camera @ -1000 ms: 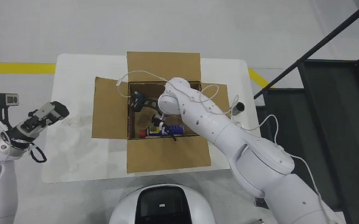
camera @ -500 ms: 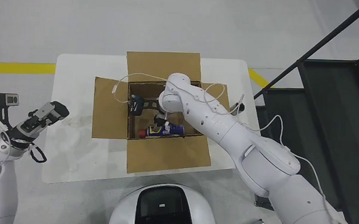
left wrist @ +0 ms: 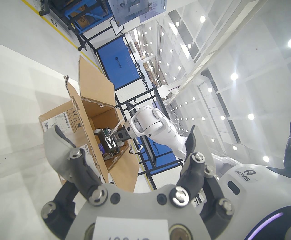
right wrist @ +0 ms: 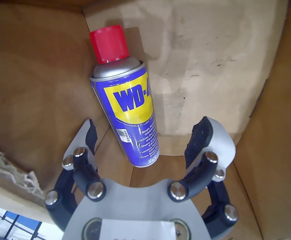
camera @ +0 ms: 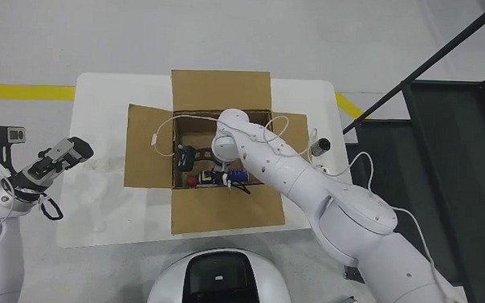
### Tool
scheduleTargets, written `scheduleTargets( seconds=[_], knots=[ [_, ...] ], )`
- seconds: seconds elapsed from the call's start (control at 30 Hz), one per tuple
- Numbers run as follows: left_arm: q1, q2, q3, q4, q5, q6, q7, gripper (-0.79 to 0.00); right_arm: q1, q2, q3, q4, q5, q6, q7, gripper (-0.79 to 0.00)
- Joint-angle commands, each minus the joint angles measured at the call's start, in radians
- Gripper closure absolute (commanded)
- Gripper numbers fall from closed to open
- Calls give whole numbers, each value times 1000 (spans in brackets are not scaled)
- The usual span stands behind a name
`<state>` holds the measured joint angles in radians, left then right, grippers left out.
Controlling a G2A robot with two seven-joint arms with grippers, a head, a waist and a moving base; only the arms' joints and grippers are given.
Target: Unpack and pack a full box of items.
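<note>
An open cardboard box (camera: 148, 156) sits mid-table with its flaps spread out. A blue and yellow spray can (camera: 225, 177) with a red cap lies on the box floor along the near wall. My right gripper (camera: 206, 170) is down inside the box. In the right wrist view it (right wrist: 145, 129) is open, its pads either side of the can's (right wrist: 127, 100) base end without touching it. My left gripper (camera: 61, 157) hangs open and holding nothing beyond the table's left edge; its wrist view looks across at the box (left wrist: 91, 109) and the right gripper (left wrist: 110, 143).
The white table (camera: 99, 106) has bare room left of the box. A small dark-topped object (camera: 321, 145) stands near the table's right edge. A white cable (camera: 167, 125) loops over the box. A black metal frame (camera: 421, 101) stands to the right.
My right gripper has moved down and toward the box's near side, closing in on the spray can. The left arm has stayed put.
</note>
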<state>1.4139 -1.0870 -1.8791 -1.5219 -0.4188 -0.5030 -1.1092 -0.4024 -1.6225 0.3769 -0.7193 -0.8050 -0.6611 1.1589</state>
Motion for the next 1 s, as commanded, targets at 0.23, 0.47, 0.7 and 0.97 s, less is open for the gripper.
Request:
scheduleTargets(
  seconds=[0.23,0.47,0.7,0.97],
  knots=[
    [0,0,0,0,0,0,0,-785,39,-69,-61,180,43,-45,-45,-785],
    [0,0,0,0,0,0,0,-785,62,-115,-86,289,45,-88,-88,-80],
    [0,0,0,0,0,0,0,-785,74,-151,-90,372,47,-109,-116,0],
    [0,0,0,0,0,0,0,-785,108,-165,-81,431,31,-111,-190,0]
  ],
)
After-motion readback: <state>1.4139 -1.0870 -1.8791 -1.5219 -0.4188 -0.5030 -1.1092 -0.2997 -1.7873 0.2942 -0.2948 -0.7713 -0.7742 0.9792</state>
